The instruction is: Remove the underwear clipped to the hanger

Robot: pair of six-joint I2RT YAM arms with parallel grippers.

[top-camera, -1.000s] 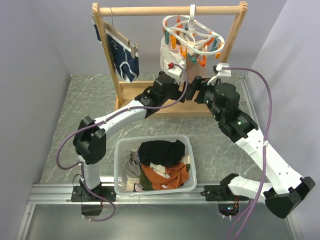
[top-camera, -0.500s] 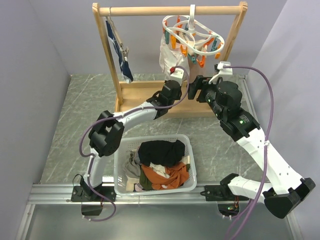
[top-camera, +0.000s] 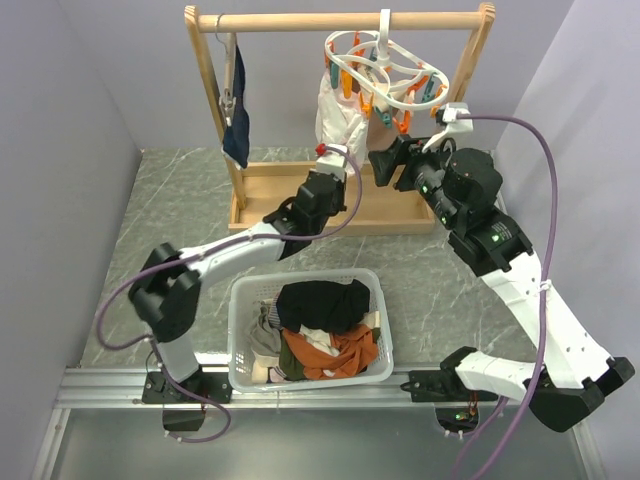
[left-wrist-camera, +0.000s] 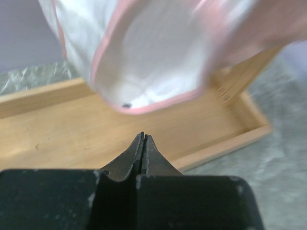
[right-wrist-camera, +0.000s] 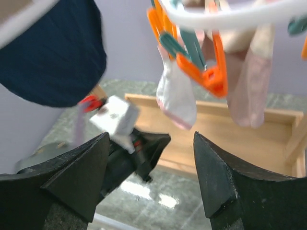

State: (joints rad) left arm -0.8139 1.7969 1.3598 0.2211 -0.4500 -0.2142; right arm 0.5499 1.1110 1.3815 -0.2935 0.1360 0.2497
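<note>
1. The pale wooden clothes rack (top-camera: 340, 20) carries the white plastic oval ring hanger (top-camera: 385, 72) by its hook, near the rail's right end.
2. The whitish soft garment with pink edging (left-wrist-camera: 148, 57) hangs from the hanger's left side, long axis vertical. Its lower hem is just above and ahead of my left claw (left-wrist-camera: 143, 138), the nearer one.
3. The pale pink-beige garment (right-wrist-camera: 249, 88) hangs above and right of my right claw (right-wrist-camera: 149, 139), possibly as two folds; the blur hides which.
4. My left claw is pressed closed on nothing, so it must part before rising to that hem. My right claw gapes wide, empty.
5. The orange and teal plastic pegs (right-wrist-camera: 211, 72) pinch the top edges, so I judge the pull goes straight down.
</note>
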